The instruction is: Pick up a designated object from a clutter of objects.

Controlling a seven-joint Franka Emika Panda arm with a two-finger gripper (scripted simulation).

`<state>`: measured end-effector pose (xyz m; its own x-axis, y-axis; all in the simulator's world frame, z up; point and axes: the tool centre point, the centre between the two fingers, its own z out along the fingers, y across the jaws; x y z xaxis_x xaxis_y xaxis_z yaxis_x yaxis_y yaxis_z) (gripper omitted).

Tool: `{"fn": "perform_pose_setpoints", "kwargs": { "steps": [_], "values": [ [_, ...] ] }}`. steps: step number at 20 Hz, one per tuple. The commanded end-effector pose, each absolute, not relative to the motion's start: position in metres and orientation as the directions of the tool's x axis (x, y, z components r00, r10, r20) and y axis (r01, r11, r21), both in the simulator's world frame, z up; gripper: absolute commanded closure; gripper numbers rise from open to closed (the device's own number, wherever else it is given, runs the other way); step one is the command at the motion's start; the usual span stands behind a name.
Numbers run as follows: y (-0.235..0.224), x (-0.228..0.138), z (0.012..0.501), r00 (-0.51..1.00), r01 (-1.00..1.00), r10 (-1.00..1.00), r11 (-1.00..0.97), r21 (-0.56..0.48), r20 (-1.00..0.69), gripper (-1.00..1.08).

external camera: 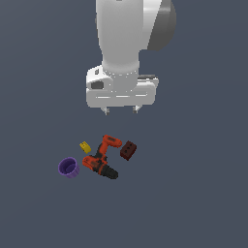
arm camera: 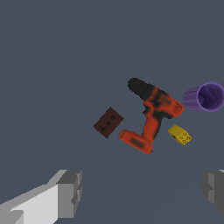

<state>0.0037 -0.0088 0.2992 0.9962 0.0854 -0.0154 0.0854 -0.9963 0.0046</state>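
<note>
Wrist view | hand (arm camera: pixel 142 192) open (fingers cropped) | yellow block (arm camera: pixel 180 134) beside drill (arm camera: pixel 151 114)

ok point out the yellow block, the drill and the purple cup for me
yellow block (external camera: pixel 85 147), exterior view, on its top face
power drill (external camera: pixel 100 160), exterior view, on the orange body
purple cup (arm camera: pixel 204 97), wrist view, on its purple wall near the open mouth
</note>
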Motion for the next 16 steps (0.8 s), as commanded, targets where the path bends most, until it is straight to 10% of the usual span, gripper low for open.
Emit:
{"fn": "perform_pose_setpoints", "kwargs": {
  "steps": [1,16],
  "values": [
    [-0.015,0.006,0.292,0.994,0.109,0.109,-0.994,0.002,-0.015,-0.92],
    [-0.072,0.02,0.223,0.942,0.334,0.335,-0.942,-0.011,-0.006,-0.92]
  ]
}}
